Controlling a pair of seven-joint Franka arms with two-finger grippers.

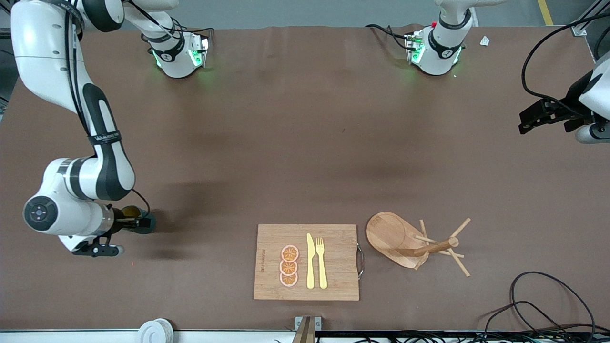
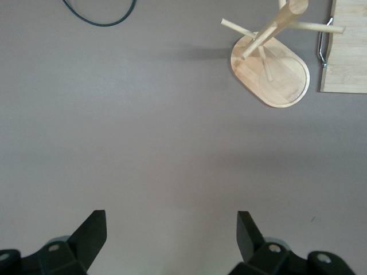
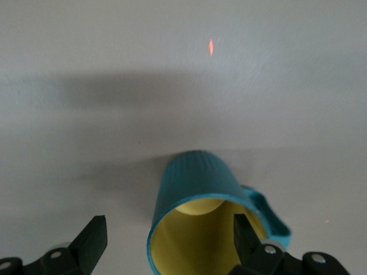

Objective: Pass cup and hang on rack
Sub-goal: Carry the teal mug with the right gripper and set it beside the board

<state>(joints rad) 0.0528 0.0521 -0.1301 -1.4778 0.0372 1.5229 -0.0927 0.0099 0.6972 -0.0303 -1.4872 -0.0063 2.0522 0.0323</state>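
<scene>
Now right end effector (image 3: 166, 240) astride cup (image 3: 198, 189); left end effector (image 2: 172, 238) waits, spread

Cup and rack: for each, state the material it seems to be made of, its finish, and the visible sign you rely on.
Cup: probably glazed ceramic, possibly plastic; teal outside with fine ribbing, smooth yellow inside.
Rack: light wood, looks unpainted; pale tan with faint grain on its oval base, plain dowel pegs.
</scene>
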